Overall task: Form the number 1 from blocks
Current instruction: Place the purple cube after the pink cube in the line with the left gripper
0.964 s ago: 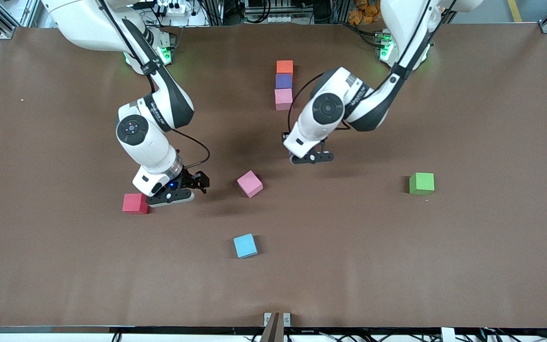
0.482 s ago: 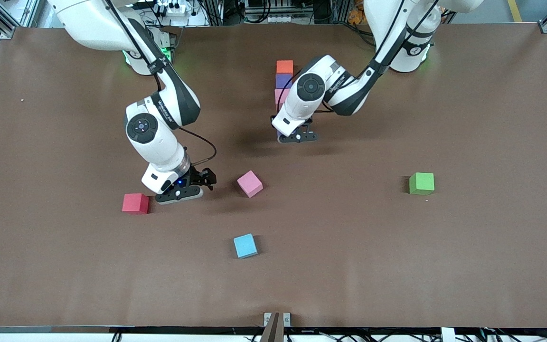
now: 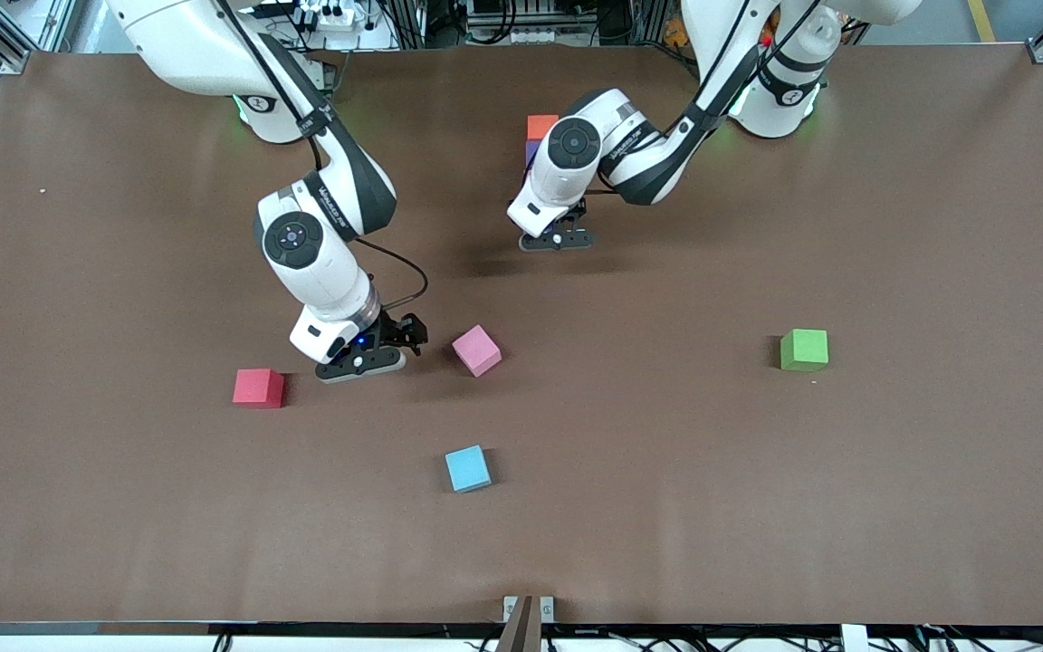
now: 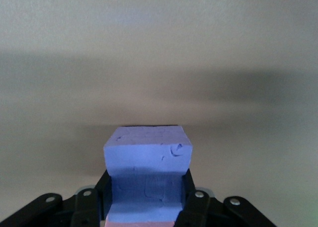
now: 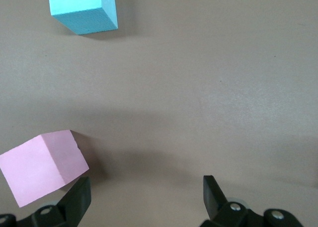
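An orange block [image 3: 540,126] heads a column, with a purple block [image 3: 531,150] just nearer the camera, mostly hidden by the left arm. My left gripper [image 3: 556,239] hangs low at the column's near end, shut on a second purple block [image 4: 147,157]; a strip of a pink block [image 4: 141,223] shows right against it. A loose pink block [image 3: 476,349] lies tilted mid-table. My right gripper [image 3: 368,359] stands open just beside that pink block [image 5: 42,172], on the side toward the right arm's end, nothing between its fingers [image 5: 79,199].
A red cube [image 3: 258,388] lies toward the right arm's end, beside the right gripper. A light blue cube [image 3: 468,468] sits nearer the camera than the loose pink block. A green cube [image 3: 804,349] lies toward the left arm's end.
The left gripper has carried the purple block up to the column's near end. The right gripper has slid away from the red cube toward the loose pink block.
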Motion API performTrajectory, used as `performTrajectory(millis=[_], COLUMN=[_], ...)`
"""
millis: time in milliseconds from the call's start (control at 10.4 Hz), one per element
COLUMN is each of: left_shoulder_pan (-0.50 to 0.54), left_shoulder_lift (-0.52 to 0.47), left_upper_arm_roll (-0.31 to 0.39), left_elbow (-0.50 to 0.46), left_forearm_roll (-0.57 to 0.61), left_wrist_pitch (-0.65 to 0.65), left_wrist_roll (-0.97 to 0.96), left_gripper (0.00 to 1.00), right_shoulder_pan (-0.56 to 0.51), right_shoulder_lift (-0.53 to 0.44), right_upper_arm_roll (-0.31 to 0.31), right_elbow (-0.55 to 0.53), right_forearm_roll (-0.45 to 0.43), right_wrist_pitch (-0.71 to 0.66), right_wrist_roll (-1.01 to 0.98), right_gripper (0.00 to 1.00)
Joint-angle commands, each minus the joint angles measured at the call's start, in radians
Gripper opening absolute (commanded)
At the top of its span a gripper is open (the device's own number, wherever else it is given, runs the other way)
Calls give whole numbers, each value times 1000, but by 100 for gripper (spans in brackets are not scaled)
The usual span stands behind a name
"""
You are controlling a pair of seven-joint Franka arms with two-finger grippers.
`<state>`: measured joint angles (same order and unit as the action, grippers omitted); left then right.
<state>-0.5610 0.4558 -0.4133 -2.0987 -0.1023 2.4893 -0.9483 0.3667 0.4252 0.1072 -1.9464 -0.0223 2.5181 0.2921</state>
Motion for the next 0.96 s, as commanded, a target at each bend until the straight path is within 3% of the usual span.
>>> performTrajectory(millis=[0, 482, 578, 675, 771, 867], left_shoulder_pan=[4, 3, 4, 4, 6, 9], left_shoulder_lift=[-16, -5, 0, 1, 1, 1], left_upper_arm_roll=[-13, -39, -39, -39, -39, -39], left_elbow=[-35, -38, -38, -38, -37, -37], left_forearm_roll=[64, 82, 108, 124, 159, 168], left_wrist_pitch=[19, 28, 28, 28, 28, 28], left_wrist_roll=[-49, -56, -64, -66, -67, -67], left_gripper=[0, 0, 14, 63, 100, 100], right_shoulder_pan=[4, 5, 6, 5, 5, 5], right_shoulder_lift=[1, 1, 1, 1, 1, -6], right_upper_arm_roll=[5, 5, 5, 5, 5, 5], right_elbow=[-2, -2, -2, -3, -2, -5], right_forearm_roll=[5, 5, 5, 5, 5, 5], right_wrist_pitch=[7, 7, 7, 7, 7, 5], right_wrist_roll=[21, 21, 21, 21, 21, 21], right_gripper=[100, 100, 100, 100, 100, 100])
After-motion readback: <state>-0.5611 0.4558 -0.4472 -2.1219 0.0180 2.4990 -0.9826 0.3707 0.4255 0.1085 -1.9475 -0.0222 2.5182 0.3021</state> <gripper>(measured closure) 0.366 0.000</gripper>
